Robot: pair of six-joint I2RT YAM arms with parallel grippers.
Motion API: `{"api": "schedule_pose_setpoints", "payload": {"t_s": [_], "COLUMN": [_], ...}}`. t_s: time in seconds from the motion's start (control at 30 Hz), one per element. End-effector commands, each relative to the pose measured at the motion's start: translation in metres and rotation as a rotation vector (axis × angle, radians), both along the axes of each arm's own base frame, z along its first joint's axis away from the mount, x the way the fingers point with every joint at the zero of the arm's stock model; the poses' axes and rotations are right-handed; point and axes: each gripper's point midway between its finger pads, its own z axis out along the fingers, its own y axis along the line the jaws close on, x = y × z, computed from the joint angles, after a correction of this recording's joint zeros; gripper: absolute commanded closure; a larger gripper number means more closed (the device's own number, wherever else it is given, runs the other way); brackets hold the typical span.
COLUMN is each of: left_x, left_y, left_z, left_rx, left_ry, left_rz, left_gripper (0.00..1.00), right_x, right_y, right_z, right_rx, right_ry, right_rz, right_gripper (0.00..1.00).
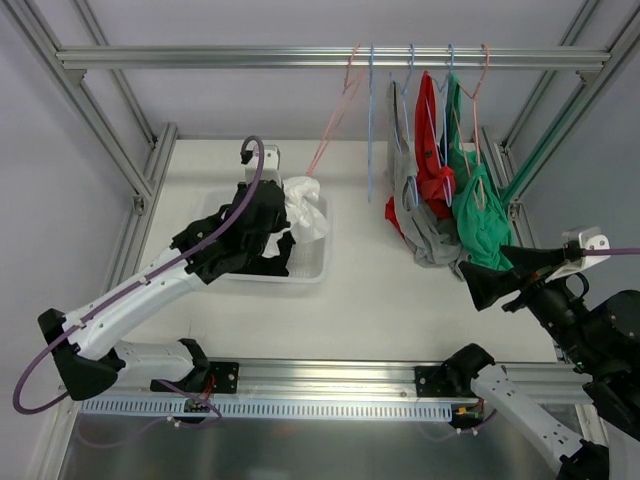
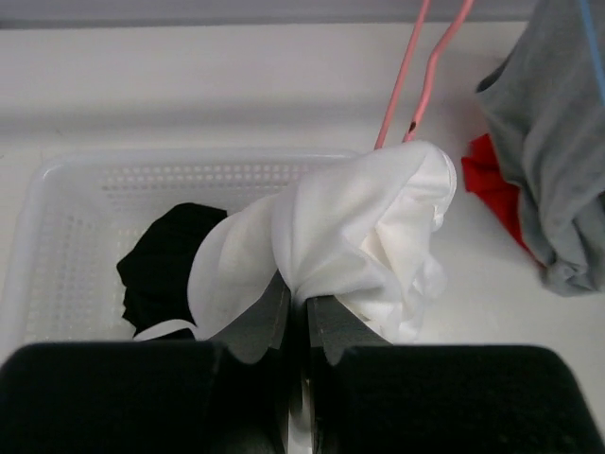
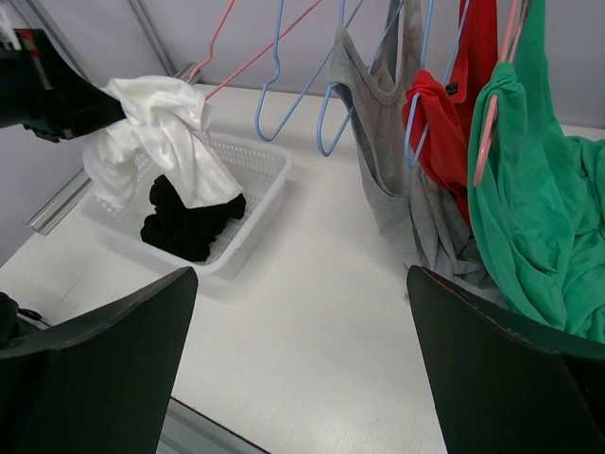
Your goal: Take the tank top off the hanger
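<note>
A white tank top (image 1: 305, 215) (image 2: 369, 227) (image 3: 156, 132) hangs bunched over the right end of a white basket (image 1: 310, 272) (image 2: 57, 180) (image 3: 255, 180). My left gripper (image 1: 285, 235) (image 2: 304, 303) is shut on a fold of it. A pink hanger (image 1: 330, 130) (image 2: 416, 85) (image 3: 213, 47) slants from the rail down to the white cloth, and its lower end is hidden in the fabric. My right gripper (image 1: 478, 272) (image 3: 302, 284) stands open above bare table, just below the hanging green top, with nothing between its fingers.
A black garment (image 2: 161, 265) (image 3: 189, 222) lies in the basket. On the rail (image 1: 250, 57) hang an empty blue hanger (image 1: 370, 130) (image 3: 274, 85) and grey (image 1: 425, 225), red (image 1: 432, 150) and green (image 1: 480, 220) tops. Frame posts stand on both sides.
</note>
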Motion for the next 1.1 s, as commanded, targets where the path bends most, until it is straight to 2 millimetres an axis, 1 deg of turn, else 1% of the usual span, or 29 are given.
{"api": "schedule_pose_setpoints", "payload": {"t_s": [0.0, 0.07, 0.1, 0.13, 0.17, 0.2, 0.23, 0.27, 0.3, 0.33, 0.4, 0.43, 0.47, 0.5, 0.53, 0.57, 0.6, 0.63, 0.67, 0.7, 0.73, 0.77, 0.8, 0.83, 0.87, 0.9, 0.93, 0.97, 1.07], "left_x": [0.018, 0.03, 0.038, 0.043, 0.047, 0.048, 0.048, 0.05, 0.049, 0.048, 0.047, 0.045, 0.044, 0.042, 0.039, 0.037, 0.033, 0.027, 0.025, 0.02, 0.011, 0.006, 0.001, -0.009, -0.013, -0.019, -0.026, -0.03, -0.042], "left_y": [0.022, 0.028, 0.033, 0.032, 0.03, 0.03, 0.023, 0.017, 0.014, 0.008, 0.006, 0.005, 0.005, 0.008, 0.011, 0.014, 0.018, 0.024, 0.03, 0.036, 0.045, 0.049, 0.053, 0.059, 0.061, 0.061, 0.065, 0.066, 0.068], "left_z": [-0.032, -0.051, -0.066, -0.074, -0.087, -0.101, -0.115, -0.119, -0.131, -0.141, -0.149, -0.149, -0.148, -0.147, -0.134, -0.128, -0.124, -0.105, -0.096, -0.091, -0.071, -0.064, -0.06, -0.046, -0.043, -0.041, -0.037, -0.036, -0.038], "left_rx": [0.055, 0.054, 0.032, 0.02, 0.026, 0.037, 0.043, 0.031, 0.036, 0.035, 0.027, 0.023, 0.014, 0.01, -0.01, -0.025, -0.036, -0.073, -0.086, -0.102, -0.142, -0.16, -0.174, -0.204, -0.208, -0.216, -0.223, -0.222, -0.23], "left_ry": [0.093, 0.136, 0.185, 0.198, 0.225, 0.253, 0.287, 0.288, 0.311, 0.336, 0.353, 0.355, 0.353, 0.35, 0.318, 0.303, 0.291, 0.243, 0.217, 0.199, 0.146, 0.125, 0.111, 0.075, 0.067, 0.064, 0.057, 0.055, 0.066], "left_rz": [0.035, 0.054, 0.053, 0.054, 0.053, 0.048, 0.021, 0.001, -0.014, -0.035, -0.039, -0.046, -0.044, -0.038, -0.037, -0.034, -0.027, -0.026, -0.009, 0.0, 0.001, 0.002, -0.003, -0.017, -0.029, -0.051, -0.06, -0.071, -0.109], "left_gripper": [1.0, 1.0, 1.0, 1.0, 1.0, 1.0, 1.0, 1.0, 0.99, 0.91, 0.6, 0.6, 0.6, 0.58, 0.51, 0.46, 0.38, 0.31, 0.2, 0.15, 0.03, 0.01, 0.01, 0.01, 0.01, 0.01, 0.01, 0.01, 0.01], "right_x": [0.004, 0.011, 0.015, 0.019, 0.027, 0.033, 0.039, 0.044, 0.054, 0.059, 0.073, 0.077, 0.082, 0.092, 0.096, 0.102, 0.11, 0.122, 0.131, 0.138, 0.151, 0.159, 0.169, 0.176, 0.191, 0.199, 0.206, 0.22, 0.242], "right_y": [0.007, 0.013, 0.015, 0.018, 0.023, 0.023, 0.025, 0.025, 0.027, 0.029, 0.036, 0.039, 0.042, 0.049, 0.053, 0.055, 0.055, 0.059, 0.059, 0.06, 0.066, 0.066, 0.063, 0.063, 0.066, 0.067, 0.069, 0.072, 0.075], "right_z": [0.026, 0.027, 0.026, 0.026, 0.022, 0.021, 0.02, 0.019, 0.018, 0.018, 0.02, 0.022, 0.024, 0.026, 0.027, 0.027, 0.027, 0.027, 0.026, 0.028, 0.03, 0.032, 0.032, 0.035, 0.038, 0.039, 0.04, 0.042, 0.043], "right_rx": [0.019, 0.012, 0.005, 0.001, -0.015, -0.018, -0.027, -0.032, -0.043, -0.046, -0.06, -0.064, -0.068, -0.08, -0.089, -0.102, -0.113, -0.13, -0.14, -0.147, -0.161, -0.172, -0.205, -0.215, -0.226, -0.241, -0.248, -0.258, -0.274], "right_ry": [-0.056, -0.046, -0.041, -0.032, -0.008, 0.006, 0.018, 0.033, 0.054, 0.064, 0.091, 0.096, 0.102, 0.117, 0.121, 0.13, 0.14, 0.16, 0.169, 0.173, 0.182, 0.18, 0.175, 0.173, 0.176, 0.173, 0.172, 0.175, 0.177], "right_rz": [0.027, 0.029, 0.032, 0.029, 0.028, 0.01, 0.002, -0.015, -0.037, -0.046, -0.061, -0.059, -0.056, -0.051, -0.049, -0.054, -0.074, -0.088, -0.106, -0.114, -0.124, -0.137, -0.164, -0.176, -0.189, -0.194, -0.195, -0.206, -0.225], "right_gripper": [0.01, 0.0, 0.01, 0.01, 0.0, 0.0, 0.0, 0.01, 0.01, 0.0, 0.0, 0.0, 0.01, 0.0, 0.0, 0.0, 0.0, 0.01, 0.0, 0.01, 0.0, 0.01, 0.06, 0.09, 0.14, 0.2, 0.23, 0.27, 0.4]}}
